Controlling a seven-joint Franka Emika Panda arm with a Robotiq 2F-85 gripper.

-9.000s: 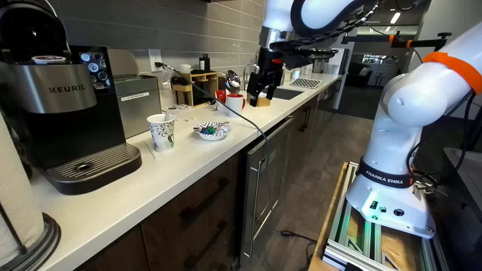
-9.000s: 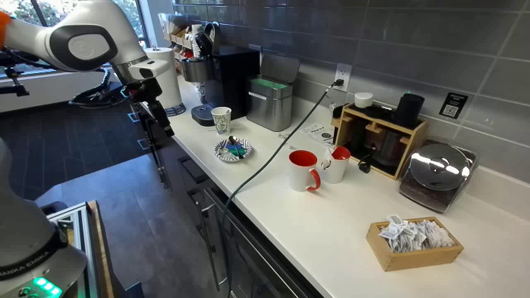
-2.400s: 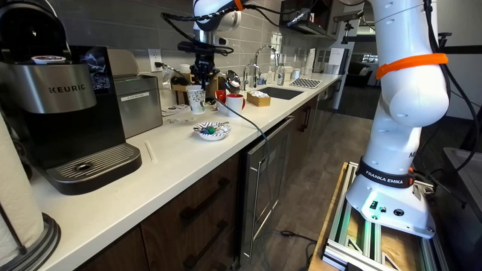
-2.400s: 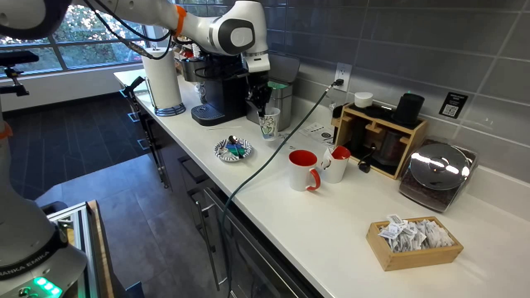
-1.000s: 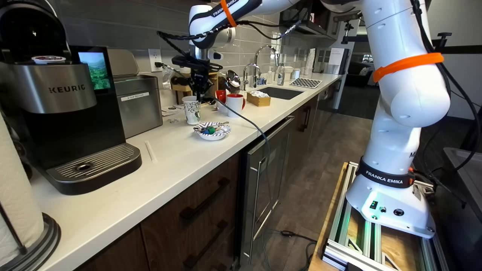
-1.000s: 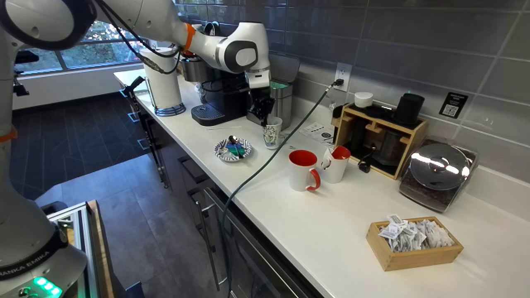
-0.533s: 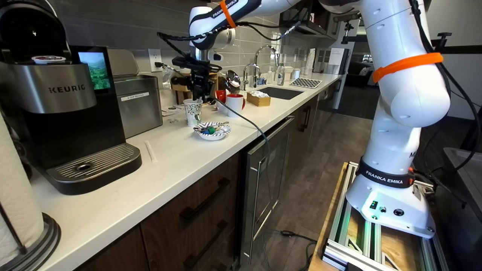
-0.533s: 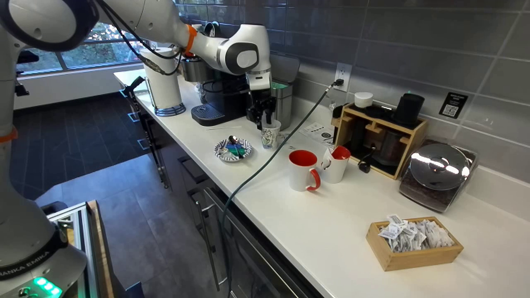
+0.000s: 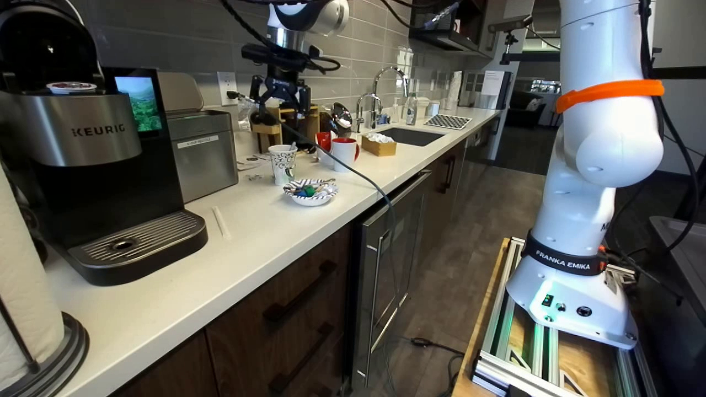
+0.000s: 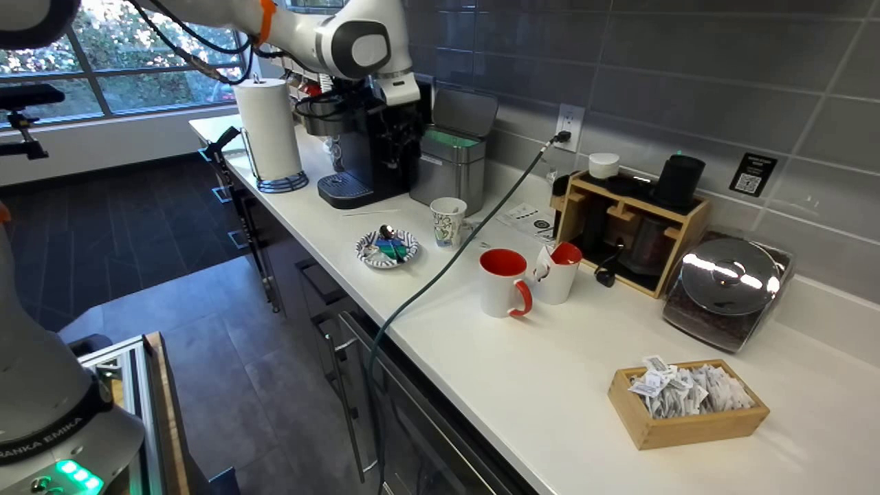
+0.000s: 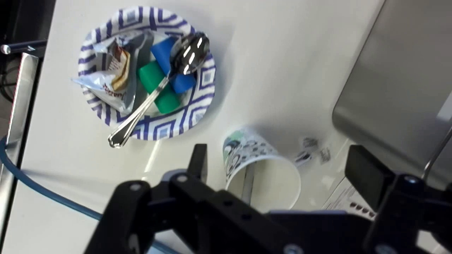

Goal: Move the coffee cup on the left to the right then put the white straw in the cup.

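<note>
The coffee cup (image 9: 282, 167) stands upright on the counter between the steel bin and the patterned dish. It also shows in an exterior view (image 10: 447, 225) and in the wrist view (image 11: 247, 150), where a grey stick (image 11: 248, 181) leans inside it. The white straw (image 9: 221, 222) lies flat on the counter beside the coffee machine's drip tray; it also shows as a thin line in an exterior view (image 10: 372, 212). It is out of the wrist view. My gripper (image 9: 280, 103) is open and empty, above the cup and apart from it. Its wide-spread fingers (image 11: 282, 163) show in the wrist view.
A blue-patterned dish (image 11: 207, 76) holds a spoon, a packet and coloured pieces. A cable (image 10: 440, 278) crosses the counter from the wall, close to the cup. Red-and-white mugs (image 10: 500, 292), the coffee machine (image 9: 105, 127) and the steel bin (image 9: 207, 151) stand around.
The cup moved from beside the coffee machine and straw to past the bin, carried raised, then lowered. My gripper let go, opened and rose away. The straw stayed put.
</note>
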